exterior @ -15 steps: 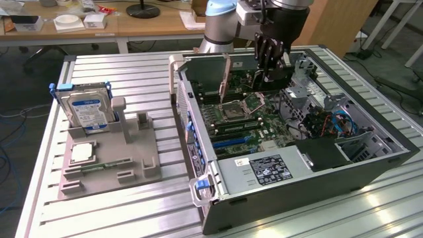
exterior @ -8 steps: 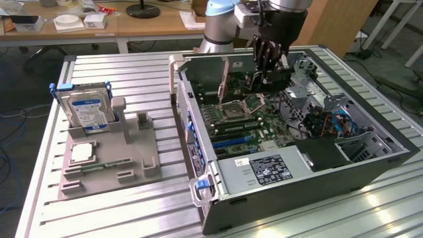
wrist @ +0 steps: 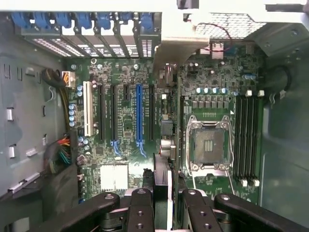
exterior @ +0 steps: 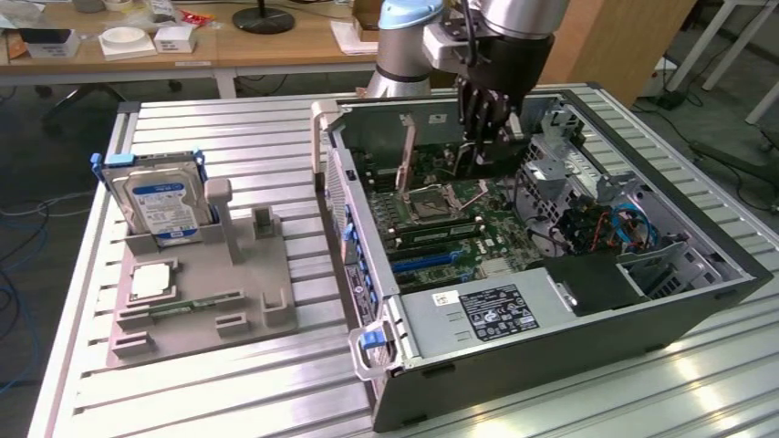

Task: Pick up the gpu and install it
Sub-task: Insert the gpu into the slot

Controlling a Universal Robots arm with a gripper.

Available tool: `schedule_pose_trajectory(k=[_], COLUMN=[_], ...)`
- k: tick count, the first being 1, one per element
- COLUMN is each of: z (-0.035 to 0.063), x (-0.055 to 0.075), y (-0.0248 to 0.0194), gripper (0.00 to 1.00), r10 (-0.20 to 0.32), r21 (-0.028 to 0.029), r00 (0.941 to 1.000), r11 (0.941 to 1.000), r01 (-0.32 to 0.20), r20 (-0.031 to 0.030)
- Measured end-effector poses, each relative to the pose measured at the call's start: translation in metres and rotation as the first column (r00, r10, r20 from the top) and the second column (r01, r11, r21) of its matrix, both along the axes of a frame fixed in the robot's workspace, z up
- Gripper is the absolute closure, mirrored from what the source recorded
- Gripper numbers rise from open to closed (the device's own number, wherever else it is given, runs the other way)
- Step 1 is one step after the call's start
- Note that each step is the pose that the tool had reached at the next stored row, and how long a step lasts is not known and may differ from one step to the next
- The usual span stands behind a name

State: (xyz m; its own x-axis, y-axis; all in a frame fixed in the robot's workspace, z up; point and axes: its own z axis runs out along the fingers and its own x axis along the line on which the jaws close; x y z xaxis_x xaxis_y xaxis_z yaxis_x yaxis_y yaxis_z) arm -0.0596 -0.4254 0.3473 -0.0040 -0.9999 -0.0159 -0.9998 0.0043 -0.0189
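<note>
The gpu (wrist: 163, 166) is seen edge-on in the wrist view as a thin dark card with its silver end bracket (wrist: 176, 46) at the case's rear wall. My gripper (wrist: 166, 195) is shut on the card's edge, one black finger (wrist: 141, 208) on each side. The card hangs above the motherboard (wrist: 125, 130), between the row of expansion slots with the blue slot (wrist: 139, 113) and the processor socket (wrist: 208, 145). In the exterior view my gripper (exterior: 484, 137) reaches down into the open computer case (exterior: 681, 306) near its back.
On the exterior view's left a grey fixture (exterior: 244, 301) holds an upright hard drive (exterior: 164, 203), a processor chip (exterior: 152, 281) and a memory stick (exterior: 182, 307). Inside the case are the power supply (exterior: 487, 315), drive cage (exterior: 572, 151) and cables (exterior: 615, 228).
</note>
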Motion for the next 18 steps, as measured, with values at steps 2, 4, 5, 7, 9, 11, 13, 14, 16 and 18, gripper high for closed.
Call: schedule_pose_trajectory(k=[2,4,5,7,9,11,13,14,16,18], z=[-0.0036,-0.0071,-0.0089,-0.0125,-0.0159,-0.0179,-0.0192,-0.0198,-0.0206,-0.0215], x=[0.0,-0.001,-0.002,-0.004,-0.005,-0.005,-0.005,-0.005,-0.005,-0.005], y=[0.0,0.0,0.0,0.0,-0.0006,-0.003,-0.0073,-0.0077,-0.0082,-0.0085], gripper=[0.73,0.73,0.73,0.73,0.73,0.73,0.73,0.73,0.73,0.73], r10=[0.005,0.004,0.003,-0.002,-0.004,-0.004,-0.004,-0.003,-0.001,0.001], r21=[0.0002,0.0,0.0,-0.0001,-0.0001,-0.0002,-0.0001,0.0001,-0.0001,-0.0001], r00=[1.0,1.0,1.0,1.0,1.0,1.0,1.0,1.0,1.0,1.0], r11=[1.0,1.0,1.0,1.0,1.0,1.0,1.0,1.0,1.0,1.0], r01=[-0.005,-0.004,-0.003,0.002,0.004,0.004,0.004,0.003,0.001,-0.001], r20=[0.0005,0.0032,0.0037,0.0043,0.0043,0.0043,0.0043,0.0045,0.0044,0.0044])
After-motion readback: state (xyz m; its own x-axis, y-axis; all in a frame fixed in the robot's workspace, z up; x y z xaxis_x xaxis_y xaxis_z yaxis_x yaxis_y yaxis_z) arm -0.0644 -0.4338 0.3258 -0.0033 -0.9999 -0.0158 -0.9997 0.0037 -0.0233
